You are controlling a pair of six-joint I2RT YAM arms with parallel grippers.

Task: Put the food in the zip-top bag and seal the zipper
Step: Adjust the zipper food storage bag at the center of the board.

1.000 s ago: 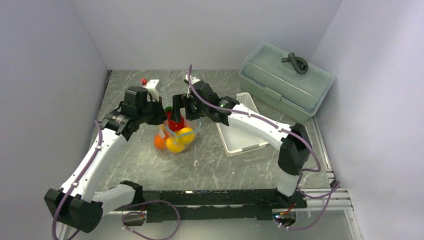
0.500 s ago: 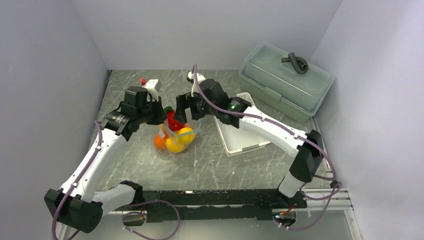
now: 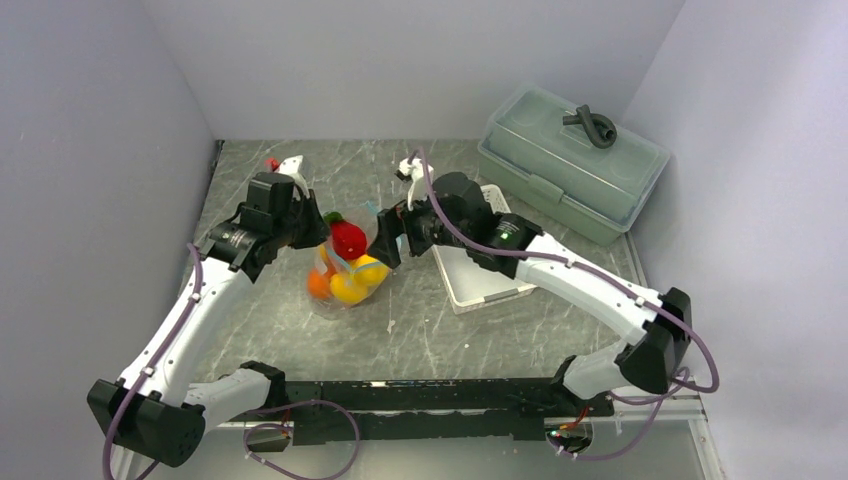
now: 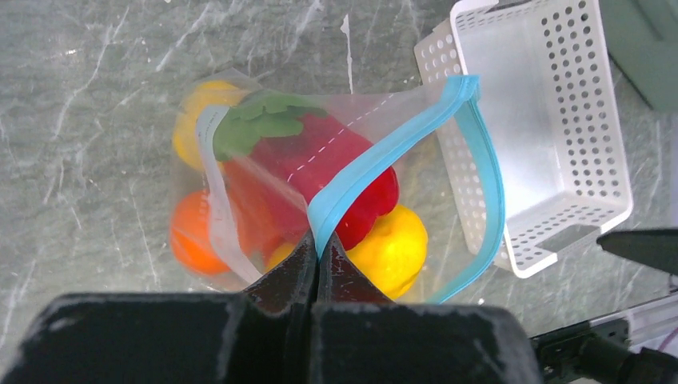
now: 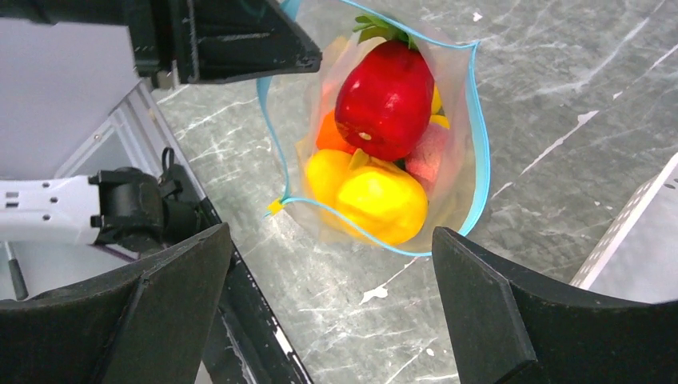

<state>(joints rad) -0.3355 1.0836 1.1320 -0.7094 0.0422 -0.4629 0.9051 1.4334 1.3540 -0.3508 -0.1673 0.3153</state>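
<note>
The clear zip-top bag (image 3: 345, 268) stands open on the table, its teal zipper (image 4: 400, 136) spread in a loop. Inside lie a red pepper (image 5: 384, 100), yellow lemons (image 5: 382, 204), an orange (image 4: 192, 240) and a pinkish peach (image 5: 428, 156). My left gripper (image 4: 318, 248) is shut on the zipper at the bag's left mouth edge and holds it up. My right gripper (image 5: 332, 304) is open and empty, just right of the bag and apart from it; it also shows in the top view (image 3: 392, 240).
A white slotted basket (image 3: 480, 255), empty, sits right of the bag. A large grey-green lidded box (image 3: 570, 160) stands at the back right. Walls close in at left, back and right. A small white scrap (image 3: 391, 325) lies in front of the bag.
My right gripper drew back to the right. My left gripper kept hold of the bag's mouth.
</note>
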